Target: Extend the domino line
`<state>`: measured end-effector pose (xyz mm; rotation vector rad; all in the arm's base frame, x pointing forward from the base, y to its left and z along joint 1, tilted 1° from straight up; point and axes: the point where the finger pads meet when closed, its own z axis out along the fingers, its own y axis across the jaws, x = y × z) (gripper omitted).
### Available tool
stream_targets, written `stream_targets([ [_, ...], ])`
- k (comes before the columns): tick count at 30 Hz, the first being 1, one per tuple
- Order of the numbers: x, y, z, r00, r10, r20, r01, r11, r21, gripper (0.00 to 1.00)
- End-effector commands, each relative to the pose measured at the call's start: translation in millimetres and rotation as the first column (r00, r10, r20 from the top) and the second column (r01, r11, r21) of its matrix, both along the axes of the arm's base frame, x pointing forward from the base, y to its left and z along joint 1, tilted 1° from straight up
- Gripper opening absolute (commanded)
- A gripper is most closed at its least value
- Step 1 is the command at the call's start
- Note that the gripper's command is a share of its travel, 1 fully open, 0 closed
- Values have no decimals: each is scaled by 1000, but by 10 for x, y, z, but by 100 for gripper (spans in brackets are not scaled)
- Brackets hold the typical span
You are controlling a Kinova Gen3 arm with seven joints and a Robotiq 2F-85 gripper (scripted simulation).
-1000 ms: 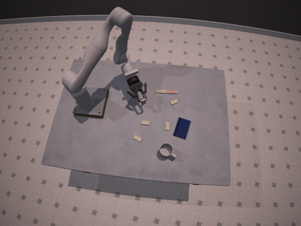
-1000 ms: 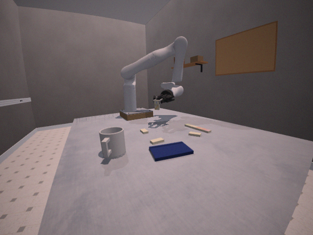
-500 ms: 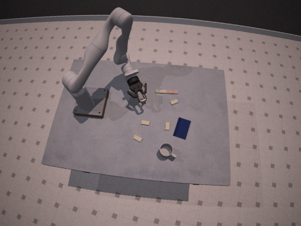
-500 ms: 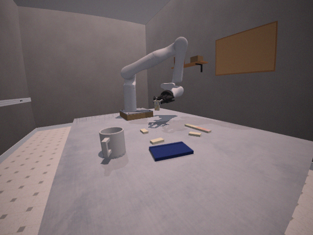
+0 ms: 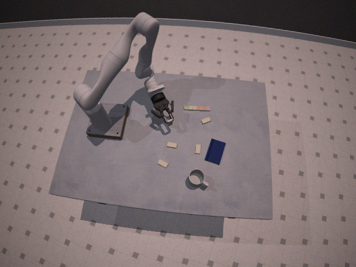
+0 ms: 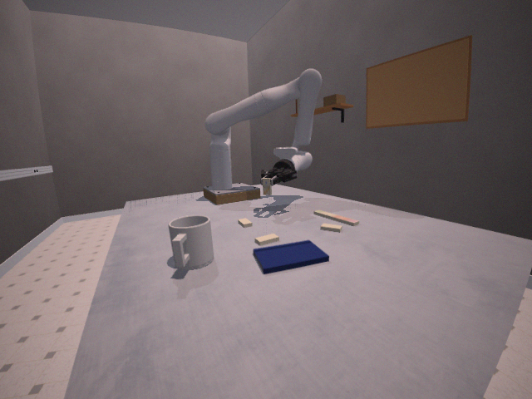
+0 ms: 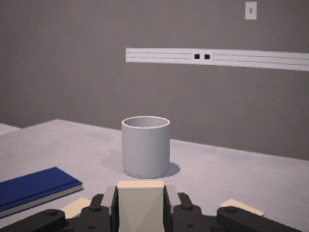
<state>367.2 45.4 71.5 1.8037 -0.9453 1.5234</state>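
Aloft, a smooth oblong domino [image 5: 169,120] [image 6: 267,186] [image 7: 141,207] between dark fingers [image 5: 167,117] [image 6: 267,177].

claw [image 5: 168,117] [image 6: 268,177] [image 7: 140,201] | lower than before | held domino [image 5: 170,122] [image 6: 267,187] [image 7: 140,208] | lowered with it, nearer table [image 5: 114,178] [image 6: 300,326] [image 7: 212,166]
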Motion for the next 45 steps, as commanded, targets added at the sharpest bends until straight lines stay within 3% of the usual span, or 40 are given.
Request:
stream_targets([
  [1,5,2,-95,1000,0,1,0,1000,1,29],
  [12,12,3,-426,1000,0,1,0,1000,1,29],
  [24,17,4,-647,1000,0,1,0,1000,1,29],
  [45,18,4,-720,1000,0,1,0,1000,1,29],
])
